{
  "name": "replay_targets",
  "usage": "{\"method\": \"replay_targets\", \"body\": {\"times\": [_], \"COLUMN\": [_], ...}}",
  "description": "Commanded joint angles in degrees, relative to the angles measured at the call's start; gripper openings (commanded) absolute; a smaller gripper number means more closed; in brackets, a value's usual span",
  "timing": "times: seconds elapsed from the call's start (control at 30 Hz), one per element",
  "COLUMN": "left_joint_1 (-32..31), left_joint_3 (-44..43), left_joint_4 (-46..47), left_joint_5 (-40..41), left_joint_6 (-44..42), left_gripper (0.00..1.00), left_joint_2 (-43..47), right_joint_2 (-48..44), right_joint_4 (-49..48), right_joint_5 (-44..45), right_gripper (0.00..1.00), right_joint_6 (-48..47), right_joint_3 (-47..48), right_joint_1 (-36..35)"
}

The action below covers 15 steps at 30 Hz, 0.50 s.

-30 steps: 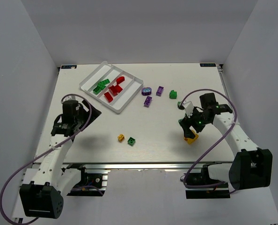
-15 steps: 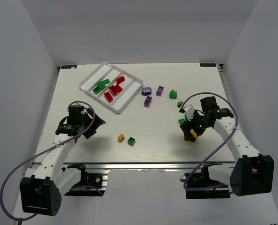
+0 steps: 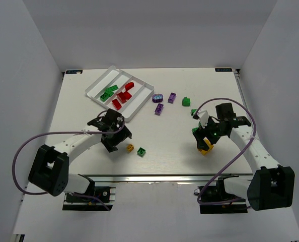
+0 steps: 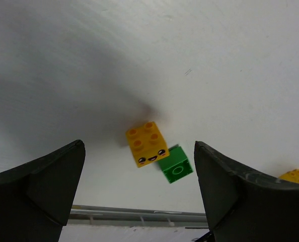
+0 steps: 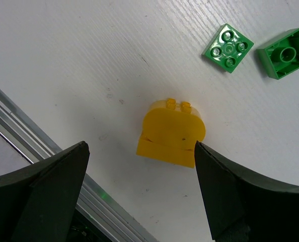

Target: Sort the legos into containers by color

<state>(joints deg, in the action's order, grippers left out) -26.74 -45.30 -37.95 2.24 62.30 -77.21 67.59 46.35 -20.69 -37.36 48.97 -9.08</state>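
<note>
The white tray (image 3: 102, 83) at the back left has four long compartments; green legos (image 3: 108, 93) lie in one and red legos (image 3: 123, 95) in the one beside it. My left gripper (image 3: 117, 142) hangs open just left of a small yellow smiley brick (image 4: 147, 143) and a green brick (image 4: 175, 165). Both bricks show between its fingers, untouched. My right gripper (image 3: 206, 141) stands open over a rounded yellow brick (image 5: 172, 133), whose right end lies close to one finger (image 5: 225, 191). Nothing is held.
Loose on the table are a round purple piece (image 3: 158, 97), two purple bricks (image 3: 172, 98) (image 3: 159, 109) and green bricks (image 3: 186, 101) (image 3: 194, 112). A flat green plate (image 5: 228, 48) and an upturned green brick (image 5: 284, 54) lie beyond the right gripper. The metal front rail (image 4: 139, 216) is close.
The left arm has swung from the table's left side toward the middle, arriving by the small yellow and green bricks. The right gripper has barely moved above the rounded yellow brick.
</note>
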Motion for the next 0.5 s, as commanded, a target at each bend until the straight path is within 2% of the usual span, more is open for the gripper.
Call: {"method": "replay_targets", "body": {"times": [0.0, 0.17, 0.37, 0.47], "left_joint_1": [-1.6, -5.1, -6.2, -6.4], "left_joint_3": [-3.7, -7.3, -11.6, -12.4], "left_joint_4": [-0.1, -0.5, -4.3, -4.8], "left_joint_5": [2.2, 2.6, 4.3, 4.4], "left_joint_6": [2.6, 4.9, 4.9, 4.8], "left_gripper": [0.98, 0.94, 0.89, 0.8], "left_joint_2": [-3.9, -10.2, -15.1, -16.4], "right_joint_2": [-0.7, -0.6, -1.1, -1.0], "right_joint_4": [-1.7, -2.8, -3.4, -3.8], "right_joint_5": [-1.9, -2.3, -2.7, -2.9], "right_gripper": [0.89, 0.89, 0.89, 0.89], "right_joint_6": [1.2, 1.4, 1.7, 1.7], "right_joint_3": [1.1, 0.6, 0.0, -0.3], "right_joint_1": [-0.1, -0.1, -0.1, -0.1]}}
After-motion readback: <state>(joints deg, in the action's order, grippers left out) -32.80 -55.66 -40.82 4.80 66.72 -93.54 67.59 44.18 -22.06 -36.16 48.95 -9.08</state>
